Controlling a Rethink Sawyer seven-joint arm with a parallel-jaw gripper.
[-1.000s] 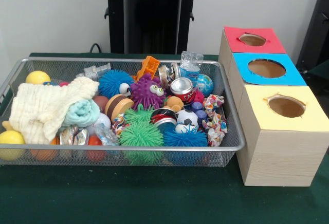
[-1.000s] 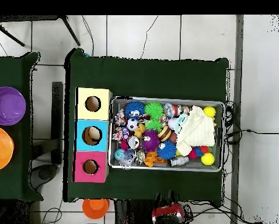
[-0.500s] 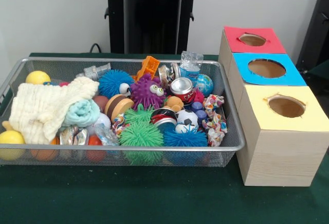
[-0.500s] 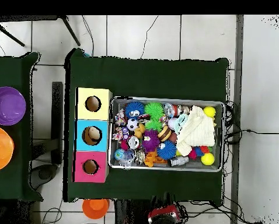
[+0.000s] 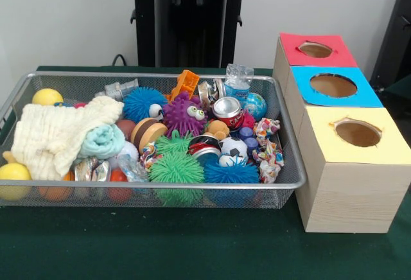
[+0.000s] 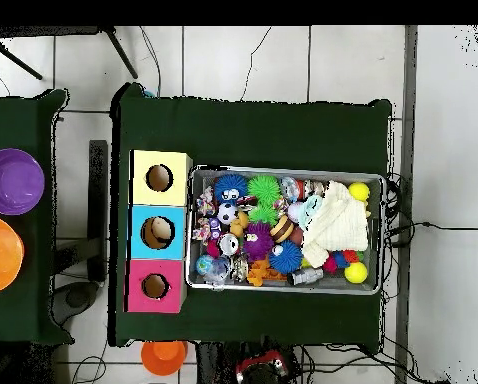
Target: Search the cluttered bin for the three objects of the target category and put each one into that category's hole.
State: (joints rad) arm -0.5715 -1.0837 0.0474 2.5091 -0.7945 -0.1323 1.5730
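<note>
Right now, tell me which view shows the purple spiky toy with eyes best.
The front view. There the purple spiky toy lies in the middle of the wire bin, unobstructed, its eyes and spikes clearly readable. The overhead view shows it only as a small purple patch among the clutter, with no eyes discernible.

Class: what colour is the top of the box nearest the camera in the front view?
Yellow: the nearest box top shows best in the front view.
</note>
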